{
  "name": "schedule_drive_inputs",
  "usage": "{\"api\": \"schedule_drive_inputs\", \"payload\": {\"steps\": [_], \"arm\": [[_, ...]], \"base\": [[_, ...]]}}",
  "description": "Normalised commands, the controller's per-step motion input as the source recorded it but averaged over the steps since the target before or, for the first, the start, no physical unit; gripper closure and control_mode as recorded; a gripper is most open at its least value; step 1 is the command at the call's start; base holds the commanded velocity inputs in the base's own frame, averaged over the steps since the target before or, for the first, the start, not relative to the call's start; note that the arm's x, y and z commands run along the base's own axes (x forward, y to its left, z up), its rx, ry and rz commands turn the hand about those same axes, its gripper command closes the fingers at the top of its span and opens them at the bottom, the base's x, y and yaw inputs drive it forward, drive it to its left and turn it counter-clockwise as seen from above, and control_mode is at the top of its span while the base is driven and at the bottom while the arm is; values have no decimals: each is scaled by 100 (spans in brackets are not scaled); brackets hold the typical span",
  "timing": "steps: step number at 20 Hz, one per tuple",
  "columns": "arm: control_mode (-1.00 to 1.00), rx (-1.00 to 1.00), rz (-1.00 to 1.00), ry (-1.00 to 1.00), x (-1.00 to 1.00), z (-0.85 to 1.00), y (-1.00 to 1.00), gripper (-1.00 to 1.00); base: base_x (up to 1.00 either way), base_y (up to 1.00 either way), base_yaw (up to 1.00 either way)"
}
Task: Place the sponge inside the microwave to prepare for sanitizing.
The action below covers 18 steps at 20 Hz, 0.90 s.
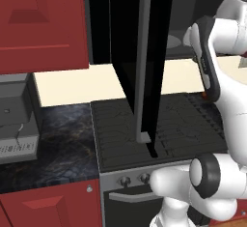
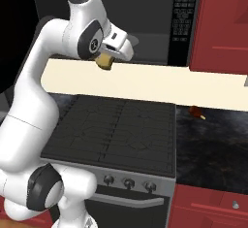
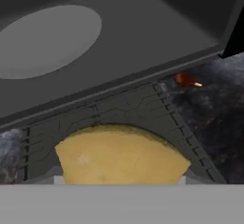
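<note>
Hand view puts the sponge (image 3: 121, 156) right at the bottom of the picture, a yellow-tan wedge between my fingertips, so I read the gripper (image 2: 105, 60) as closed on it. In the right base view the same tan block sits tucked under the white hand, in the air above the stove (image 2: 116, 130) and just in front of the open microwave (image 3: 143, 32). I judge it light and soft — it should squash a little under the pads, not slip — and it is not fragile, so a drop onto the turntable (image 3: 47, 39) would do no harm. The hold looks to be across its middle, which I'd keep. By my count: one sponge, one microwave with its door (image 1: 137, 62) swung wide, one turntable, one stove, at least five knobs (image 2: 128, 182) on its front — and one small reddish thing (image 2: 195, 111) on the dark counter (image 2: 213, 144), too small to name.
</note>
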Motion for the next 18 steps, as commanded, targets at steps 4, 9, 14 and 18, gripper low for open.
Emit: {"api": "schedule_drive_inputs", "payload": {"steps": [4, 9, 14, 18], "arm": [[-100, 6, 1, -19, 24, 17, 10, 100], [-100, 5, 0, -16, 28, 15, 12, 100], [-100, 4, 0, -18, 34, 18, 6, 100], [-100, 5, 1, -20, 40, 17, 2, 100]], "base": [[0, 0, 0], [0, 0, 0], [0, 0, 0], [0, 0, 0]]}}
